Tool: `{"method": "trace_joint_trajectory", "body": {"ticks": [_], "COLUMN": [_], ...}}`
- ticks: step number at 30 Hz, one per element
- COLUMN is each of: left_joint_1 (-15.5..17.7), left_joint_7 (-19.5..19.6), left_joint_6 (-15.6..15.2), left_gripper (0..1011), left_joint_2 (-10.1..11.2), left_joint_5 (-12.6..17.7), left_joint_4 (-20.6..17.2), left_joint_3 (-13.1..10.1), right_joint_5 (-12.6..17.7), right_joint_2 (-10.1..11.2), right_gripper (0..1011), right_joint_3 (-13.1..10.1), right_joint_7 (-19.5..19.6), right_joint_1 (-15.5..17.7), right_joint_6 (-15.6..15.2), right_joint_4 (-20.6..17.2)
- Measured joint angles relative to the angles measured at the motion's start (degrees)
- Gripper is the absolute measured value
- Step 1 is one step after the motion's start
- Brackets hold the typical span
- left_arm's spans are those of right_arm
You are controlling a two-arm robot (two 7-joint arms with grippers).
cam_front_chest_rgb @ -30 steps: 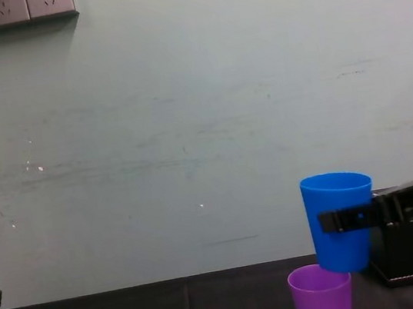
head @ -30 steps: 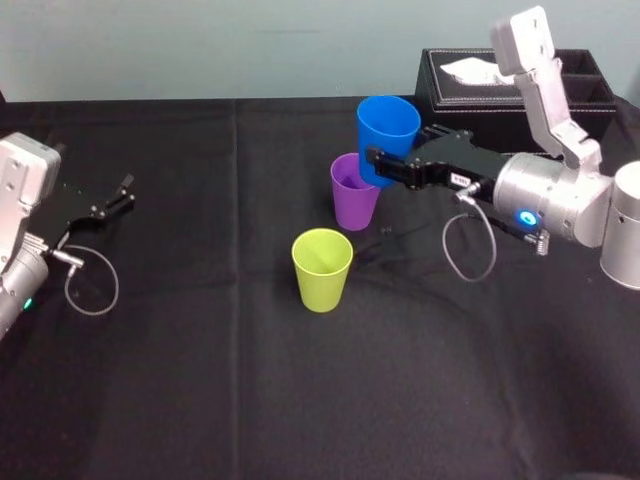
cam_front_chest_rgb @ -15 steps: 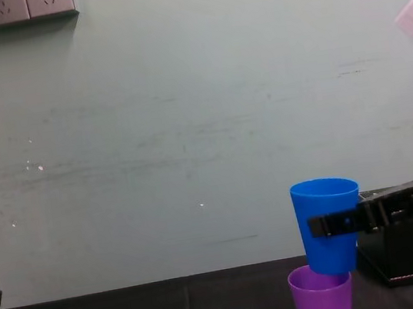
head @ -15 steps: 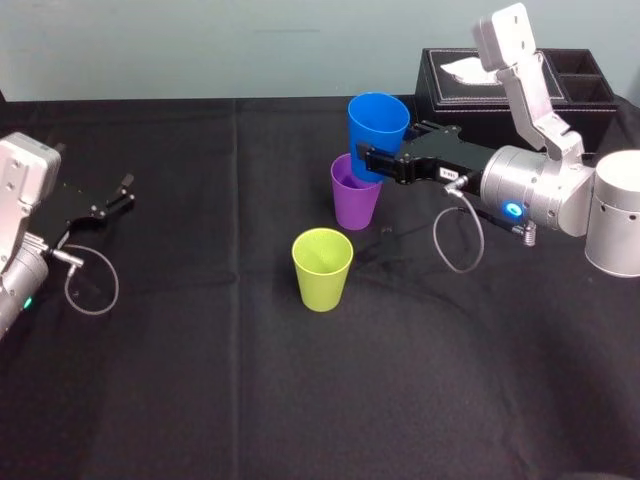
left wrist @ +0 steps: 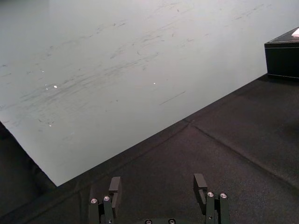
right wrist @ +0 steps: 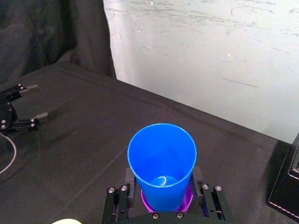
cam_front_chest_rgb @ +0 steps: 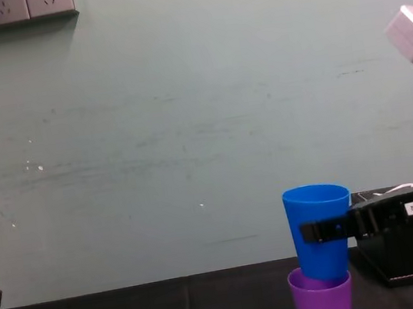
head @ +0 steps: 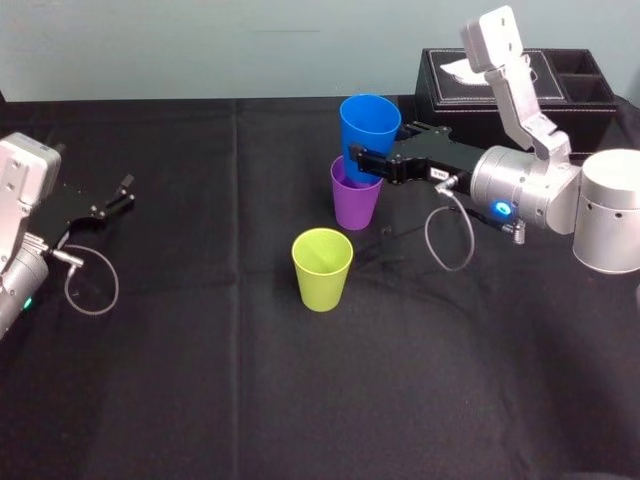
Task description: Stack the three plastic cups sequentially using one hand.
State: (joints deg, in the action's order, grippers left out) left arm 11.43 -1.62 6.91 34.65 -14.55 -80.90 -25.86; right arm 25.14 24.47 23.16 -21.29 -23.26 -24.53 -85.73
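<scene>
My right gripper (head: 362,163) is shut on the blue cup (head: 368,130), its fingers pressed against both sides. The blue cup (cam_front_chest_rgb: 319,227) stands upright with its base just inside the mouth of the purple cup (cam_front_chest_rgb: 322,296). In the right wrist view the blue cup (right wrist: 162,161) sits between the fingers (right wrist: 129,179), with a rim of purple cup (right wrist: 145,203) below it. The purple cup (head: 355,203) stands on the black table. The yellow-green cup (head: 322,268) stands alone nearer me, to the left of the purple one. My left gripper (head: 125,193) rests open at the table's far left.
A black tissue box (head: 470,85) and an open black tray (head: 585,78) stand at the back right, behind my right arm. The table is covered in black cloth (head: 250,400). A pale wall (cam_front_chest_rgb: 187,126) rises behind the table.
My right gripper has carried the blue cup left and down; its base now sits inside the purple cup's mouth. The left arm has not moved.
</scene>
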Motion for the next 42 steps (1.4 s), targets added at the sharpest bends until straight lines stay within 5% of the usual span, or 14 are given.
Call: {"method": "trace_joint_trajectory", "body": {"ticks": [42], "left_joint_1": [0.0], "left_joint_7": [0.0], "left_joint_6": [0.0], "left_gripper": [1010], "left_joint_2": [0.0], "left_joint_5": [0.0], "left_joint_4": [0.0], "left_joint_3": [0.0], "right_joint_5": [0.2], "right_joint_2": [-0.3], "right_gripper": [705], "right_joint_3": [2.2], "right_joint_7": [-0.6], "right_joint_1": [-0.6], "right_joint_6": [2.9], "right_joint_4": [4.4]}}
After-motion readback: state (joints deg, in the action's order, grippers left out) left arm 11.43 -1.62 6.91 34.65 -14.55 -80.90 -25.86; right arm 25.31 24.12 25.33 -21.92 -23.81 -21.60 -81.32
